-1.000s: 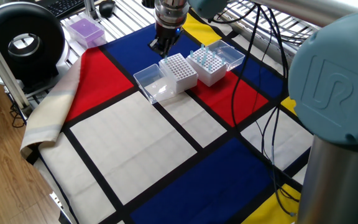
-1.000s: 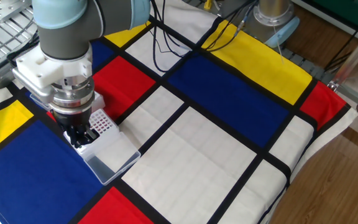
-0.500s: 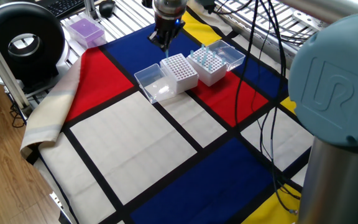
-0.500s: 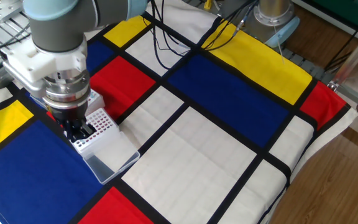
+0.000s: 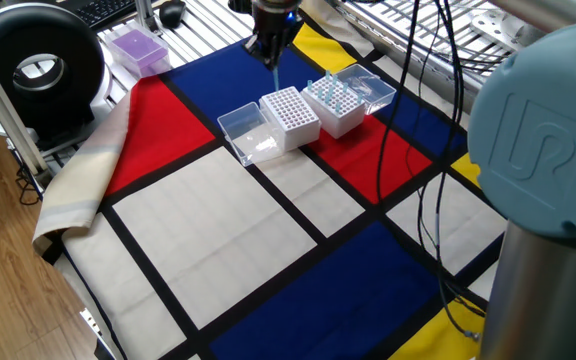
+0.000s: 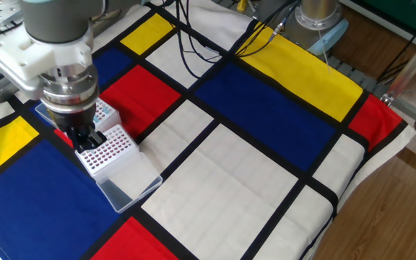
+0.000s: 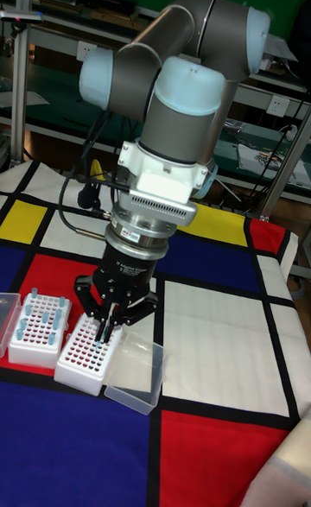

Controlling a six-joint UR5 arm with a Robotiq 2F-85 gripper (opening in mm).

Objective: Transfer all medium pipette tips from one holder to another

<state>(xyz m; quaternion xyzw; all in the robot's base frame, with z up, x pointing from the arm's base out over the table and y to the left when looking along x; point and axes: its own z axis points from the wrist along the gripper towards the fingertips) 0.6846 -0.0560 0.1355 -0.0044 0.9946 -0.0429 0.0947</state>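
Note:
Two white racks stand side by side on the checked cloth. The nearer rack (image 5: 290,113) (image 6: 108,150) (image 7: 85,351) shows a grid of dark holes. The farther rack (image 5: 330,104) (image 6: 105,113) (image 7: 40,320) holds several pale blue medium pipette tips (image 5: 326,93) (image 7: 34,294) standing upright. My gripper (image 5: 272,52) (image 6: 87,137) (image 7: 109,324) hangs above the far end of the hole-grid rack. Its fingers are pinched together on a slender pale tip (image 5: 275,74) that points down, clear of the rack.
A clear open lid (image 5: 246,134) (image 6: 128,185) (image 7: 134,372) lies against the nearer rack, and another lid (image 5: 370,88) sits behind the farther one. A purple box (image 5: 136,48) and a black round device (image 5: 36,66) sit at the back left. Cables (image 5: 438,230) trail on the right.
The gripper has risen straight up from the far end of the hole-grid rack and drifted slightly toward the rack with the blue tips. The racks and lids have not moved.

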